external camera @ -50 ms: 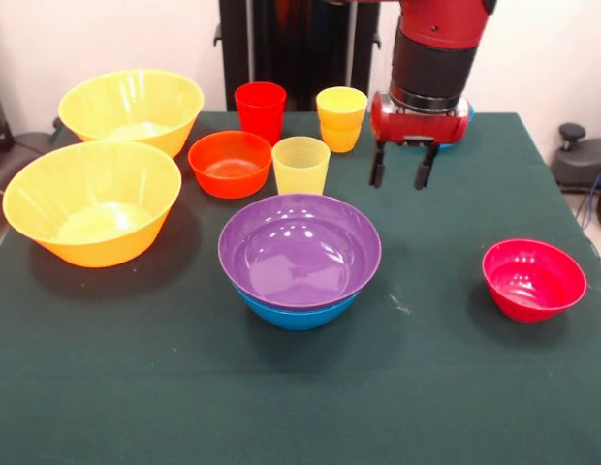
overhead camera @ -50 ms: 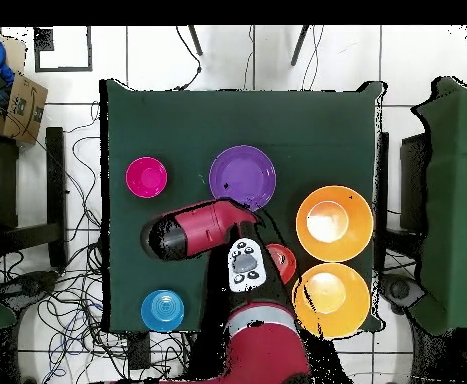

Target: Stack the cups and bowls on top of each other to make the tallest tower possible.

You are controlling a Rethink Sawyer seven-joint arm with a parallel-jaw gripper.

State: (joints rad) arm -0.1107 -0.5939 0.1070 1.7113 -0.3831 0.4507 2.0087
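Hanging above the green table (external camera @ -50 ms: 446, 387), the gripper (external camera @ -50 ms: 401, 167) points straight down with its two dark fingers (external camera @ -50 ms: 378, 165) parted and nothing between them; fully open.

Front view, left to right, placed against the jaws:
- Far left of the jaws: two large yellow-orange bowls. Near one (external camera @ -50 ms: 92, 201) sits a little nearer the camera than the jaws; back one (external camera @ -50 ms: 131, 108) sits just beyond it, their rims close or touching, hard to say which.
- Orange-red bowl (external camera @ -50 ms: 230, 163) left of the jaws at roughly their depth.
- Red cup (external camera @ -50 ms: 260, 109) behind that bowl, upright.
- Pale yellow cup (external camera @ -50 ms: 300, 165) upright, just left of the jaws, beside the orange-red bowl.
- Orange-yellow cups (external camera @ -50 ms: 341, 118) left of and behind the jaws; appears to be two nested, one rim showing under the other.
- Tower so far: purple bowl (external camera @ -50 ms: 300, 249) nested in the blue bowl (external camera @ -50 ms: 297, 315), left of the jaws and toward the camera, well apart from them.
- Pink-red bowl (external camera @ -50 ms: 533, 279) right of the jaws and nearer the camera, alone, upright.
- A light-blue edge shows behind the arm's wrist; overhead, a light-blue bowl (overhead camera @ -50 ms: 162, 310) sits near the table corner by the robot's base.
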